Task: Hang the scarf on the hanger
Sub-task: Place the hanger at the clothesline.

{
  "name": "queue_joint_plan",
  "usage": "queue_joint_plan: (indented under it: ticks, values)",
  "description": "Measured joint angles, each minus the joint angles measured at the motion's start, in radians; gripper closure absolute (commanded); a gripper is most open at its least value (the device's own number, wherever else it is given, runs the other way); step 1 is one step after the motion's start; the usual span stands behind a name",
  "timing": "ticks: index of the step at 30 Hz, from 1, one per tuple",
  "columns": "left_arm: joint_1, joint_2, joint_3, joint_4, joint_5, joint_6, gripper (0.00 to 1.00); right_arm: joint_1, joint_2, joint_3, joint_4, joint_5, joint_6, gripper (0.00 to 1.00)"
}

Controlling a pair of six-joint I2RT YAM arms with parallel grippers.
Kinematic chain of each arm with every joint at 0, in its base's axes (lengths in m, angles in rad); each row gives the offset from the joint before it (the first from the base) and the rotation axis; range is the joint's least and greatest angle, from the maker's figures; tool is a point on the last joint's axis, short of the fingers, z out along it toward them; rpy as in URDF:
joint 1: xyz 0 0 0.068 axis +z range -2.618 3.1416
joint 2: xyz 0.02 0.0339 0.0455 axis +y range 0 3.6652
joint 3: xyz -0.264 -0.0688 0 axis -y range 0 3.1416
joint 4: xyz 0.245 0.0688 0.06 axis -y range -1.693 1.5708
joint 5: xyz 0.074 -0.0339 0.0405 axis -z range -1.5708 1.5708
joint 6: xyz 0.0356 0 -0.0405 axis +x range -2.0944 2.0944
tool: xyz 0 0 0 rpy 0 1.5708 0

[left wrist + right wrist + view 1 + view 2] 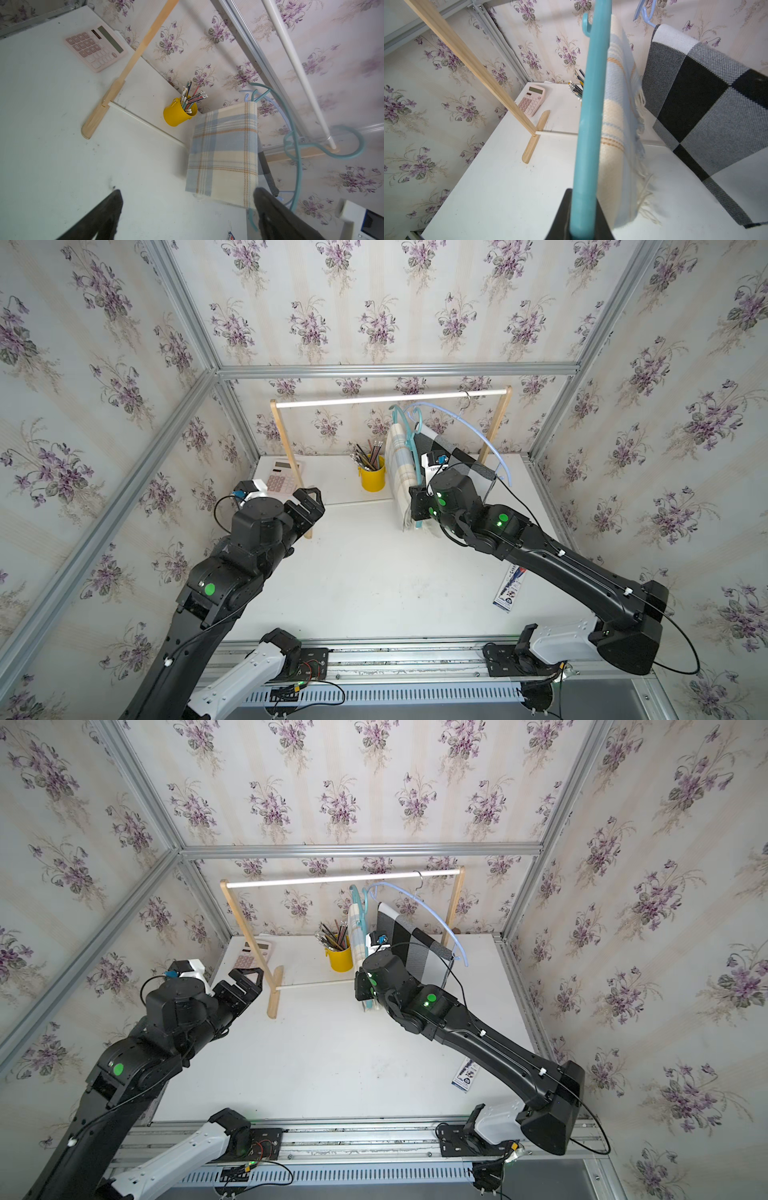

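Observation:
A cream and light-blue plaid scarf (399,472) (356,932) (224,153) (618,124) hangs folded over a teal hanger (414,456) (363,915) (295,145) (591,104). My right gripper (417,506) (360,986) (582,199) is shut on the hanger's lower end and holds it up above the table. The hanger's hook sits just under the rack's white rail (390,398); I cannot tell if they touch. My left gripper (309,499) (249,977) (188,194) is open and empty, off to the left by the rack's left post.
A light-blue hanger (478,427) on the rail carries a black, grey and white checked scarf (457,456) (708,99) right beside the plaid one. A yellow pencil cup (372,477), a pink calculator (280,481) and a printed packet (509,587) stand on the white table (365,580).

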Motion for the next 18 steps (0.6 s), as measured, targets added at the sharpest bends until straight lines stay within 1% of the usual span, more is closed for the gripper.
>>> queue_joint_plan:
  ticks: [6,18]
  values:
    - [0.0,-0.052,-0.06,-0.026,-0.046,0.01,0.0,-0.042,0.082,0.099,-0.002,-0.034,-0.005,1.0]
    - [0.0,-0.039,-0.126,-0.037,-0.063,0.009,0.0,-0.111,0.24,0.239,-0.021,-0.091,0.011,1.0]
